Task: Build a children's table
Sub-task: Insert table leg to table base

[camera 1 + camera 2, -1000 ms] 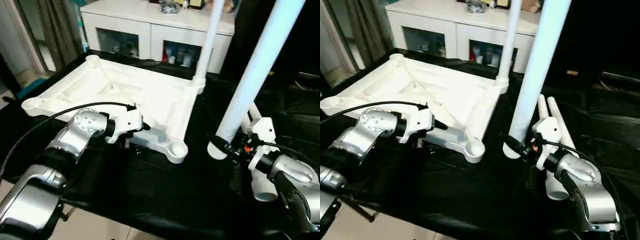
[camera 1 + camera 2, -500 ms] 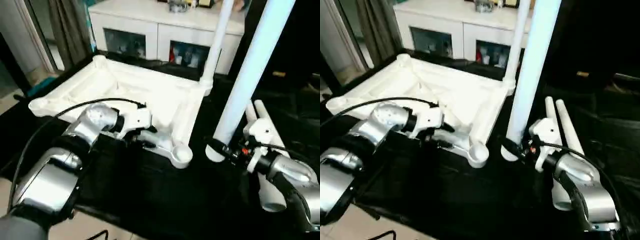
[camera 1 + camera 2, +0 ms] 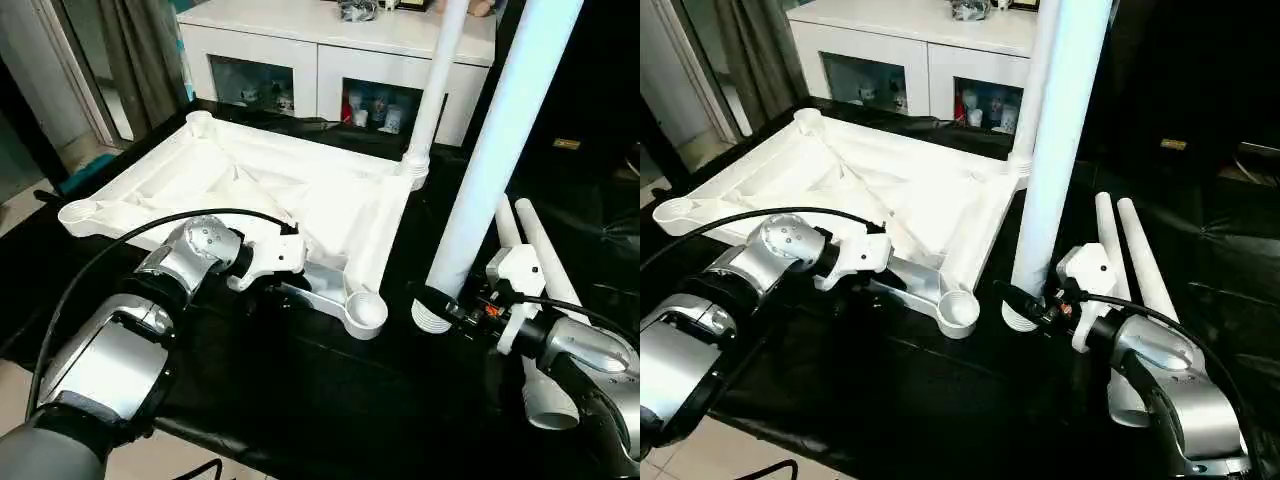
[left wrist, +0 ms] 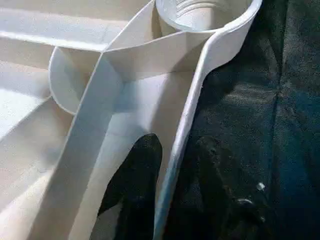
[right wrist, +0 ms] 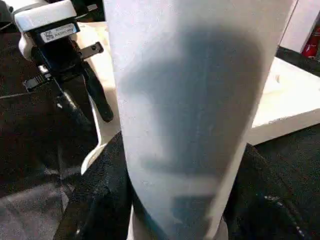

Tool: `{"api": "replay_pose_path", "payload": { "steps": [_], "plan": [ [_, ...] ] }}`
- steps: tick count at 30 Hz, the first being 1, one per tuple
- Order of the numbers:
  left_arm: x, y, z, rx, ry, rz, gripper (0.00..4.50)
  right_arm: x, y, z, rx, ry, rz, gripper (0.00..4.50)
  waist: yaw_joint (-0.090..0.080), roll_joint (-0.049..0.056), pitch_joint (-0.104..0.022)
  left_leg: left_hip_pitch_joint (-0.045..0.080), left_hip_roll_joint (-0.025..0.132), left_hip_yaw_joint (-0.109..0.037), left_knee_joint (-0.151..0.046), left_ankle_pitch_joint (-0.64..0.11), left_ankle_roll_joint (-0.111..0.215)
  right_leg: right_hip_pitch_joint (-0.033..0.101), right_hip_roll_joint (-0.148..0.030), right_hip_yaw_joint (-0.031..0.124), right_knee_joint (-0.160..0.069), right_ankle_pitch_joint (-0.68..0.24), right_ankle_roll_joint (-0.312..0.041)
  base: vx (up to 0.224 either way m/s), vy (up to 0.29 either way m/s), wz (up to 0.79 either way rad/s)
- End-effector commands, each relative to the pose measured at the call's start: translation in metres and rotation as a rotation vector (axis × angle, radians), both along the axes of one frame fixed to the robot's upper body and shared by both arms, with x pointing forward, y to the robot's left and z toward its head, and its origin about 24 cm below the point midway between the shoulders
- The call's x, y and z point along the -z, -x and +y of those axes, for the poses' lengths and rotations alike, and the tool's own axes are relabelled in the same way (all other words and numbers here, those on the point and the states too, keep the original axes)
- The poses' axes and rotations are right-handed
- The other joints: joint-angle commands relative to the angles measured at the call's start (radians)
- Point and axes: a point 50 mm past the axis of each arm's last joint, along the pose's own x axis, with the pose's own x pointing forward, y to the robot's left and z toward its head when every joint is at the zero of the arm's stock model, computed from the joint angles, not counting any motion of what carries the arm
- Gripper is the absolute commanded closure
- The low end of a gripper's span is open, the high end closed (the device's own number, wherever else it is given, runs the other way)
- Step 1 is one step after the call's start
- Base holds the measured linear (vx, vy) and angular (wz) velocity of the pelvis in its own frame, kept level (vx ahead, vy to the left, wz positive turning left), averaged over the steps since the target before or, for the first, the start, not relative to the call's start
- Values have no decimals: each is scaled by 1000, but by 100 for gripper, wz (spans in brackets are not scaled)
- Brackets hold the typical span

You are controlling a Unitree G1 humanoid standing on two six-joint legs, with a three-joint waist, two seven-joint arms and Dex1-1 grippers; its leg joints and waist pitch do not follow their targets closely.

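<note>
The white table top (image 3: 250,190) lies ribbed side up on the black cloth. One leg (image 3: 440,80) stands in its far right corner socket. The near right socket (image 3: 366,309) is empty. My left gripper (image 4: 175,200) is open astride the near rim beside that socket, with one finger (image 4: 135,190) inside the wall and the other just outside it. My right gripper (image 3: 452,304) is shut on a second leg (image 3: 500,140), which it holds nearly upright. The leg's lower end (image 3: 1025,312) is over the cloth just right of the empty socket.
Two more white legs (image 3: 535,245) lie side by side on the cloth behind my right wrist. A white cabinet (image 3: 300,50) with glass doors stands behind the table top. The work surface's front edge (image 3: 200,440) drops to a tiled floor.
My left gripper has lowered onto the near rim beside the near right socket, and its jaws have narrowed around the wall. The right arm still holds the leg upright.
</note>
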Motion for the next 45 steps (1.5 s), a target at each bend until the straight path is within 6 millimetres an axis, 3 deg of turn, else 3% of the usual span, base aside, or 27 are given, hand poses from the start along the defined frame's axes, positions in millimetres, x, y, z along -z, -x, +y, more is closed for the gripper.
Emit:
{"api": "replay_pose_path", "payload": {
  "steps": [1,3,4,6,11,17,18,19,20,22,23,24,25,26,27,31,34,38,41,45],
  "plan": [
    [-8,-4,-1,-6,9,21,340,-6,-2,1,-5,2,-16,258,4,-2,-66,-26,-5,28,-86,-125,62,97,-23,21,-68,-411,-154,0,0,0],
    [-7,-3,0,-11,11,39,355,-6,-2,1,-5,3,-15,258,5,-4,-66,-27,-5,27,-87,-119,62,97,-23,21,-69,-423,-146,0,0,0],
    [-3,-1,2,-27,10,69,355,-5,-3,3,-6,4,-13,258,4,-10,-66,-28,-5,28,-86,-113,64,96,-23,21,-69,-422,-145,0,0,0],
    [-1,-1,2,-33,11,78,376,-5,-3,3,-6,4,-13,258,5,-6,-66,-28,-4,27,-87,-104,67,97,-24,21,-66,-407,-151,0,0,0],
    [8,5,5,-62,57,134,401,-4,-10,0,73,4,-21,258,2,-9,-66,-32,-3,26,-89,-87,66,100,-27,22,-58,-369,-174,0,0,0],
    [17,16,1,-67,107,150,433,-6,-16,-4,180,-50,-26,258,1,-9,-66,-26,0,30,-89,-94,71,95,-27,25,-57,-356,-191,0,0,0],
    [18,22,-2,-63,145,148,438,-6,-16,-3,204,-68,-21,258,1,-15,-67,-29,7,28,-93,-89,66,102,-34,28,-46,-350,-200,0,0,0],
    [18,25,-4,-60,163,147,442,-6,-16,-3,215,-76,-19,258,-2,-18,-63,-33,6,29,-94,-89,70,101,-32,28,-50,-357,-198,0,0,0],
    [19,30,-6,-53,182,141,445,-5,-16,-3,225,-86,-13,258,-2,-19,-65,-23,5,33,-91,-100,74,91,-29,27,-57,-387,-189,0,0,0],
    [18,39,-10,-41,221,131,448,-3,-15,-1,241,-99,-1,258,-1,-15,-63,-23,5,34,-93,-104,77,88,-28,27,-58,-400,-185,0,0,0],
    [17,43,-11,-33,236,124,448,-2,-15,1,247,-105,5,258,-3,-21,-62,-28,11,32,-96,-107,75,91,-32,28,-52,-407,-183,0,0,0],
    [16,46,-12,-31,249,122,448,-1,-14,2,250,-107,8,258,-5,-28,-62,-24,10,37,-96,-116,76,84,-28,27,-60,-435,-167,0,0,0],
    [16,46,-12,-31,249,122,448,-1,-14,2,250,-107,8,258,-3,-18,-60,-17,11,38,-97,-133,73,77,-27,26,-62,-457,-158,0,0,0],
    [15,49,-14,-20,272,104,448,0,-14,5,249,-115,15,258,-4,-28,-61,-15,12,42,-96,-137,74,74,-26,25,-65,-462,-152,0,0,0],
    [13,51,-14,-19,292,83,448,1,-13,7,248,-120,19,258,-2,-23,-58,-13,15,45,-98,-153,70,71,-28,25,-67,-482,-141,0,0,0],
    [3,50,-10,-53,373,-1,448,1,-13,14,253,-138,21,258,-5,-28,-56,-19,11,43,-101,-174,54,71,-28,23,-74,-547,-85,0,0,0],
    [0,50,-8,-80,391,-12,392,1,-14,15,258,-143,21,258,-5,-28,-56,-21,10,42,-101,-164,50,70,-28,24,-75,-554,-69,0,0,0],
    [-12,48,-2,-114,436,-53,356,0,-13,17,265,-149,21,258,-5,-28,-56,-20,11,43,-102,-164,45,68,-26,24,-70,-525,-83,0,0,0],
    [-28,51,4,-169,536,-67,334,0,-11,17,265,-147,20,258,-5,-25,-56,-22,16,41,-104,-161,37,72,-28,26,-63,-489,-99,0,0,0],
    [-32,54,8,-217,579,-66,323,-1,-10,17,267,-144,19,258,-6,-22,-55,-20,13,43,-103,-163,41,70,-24,26,-61,-465,-112,0,0,0]
  ]
}}
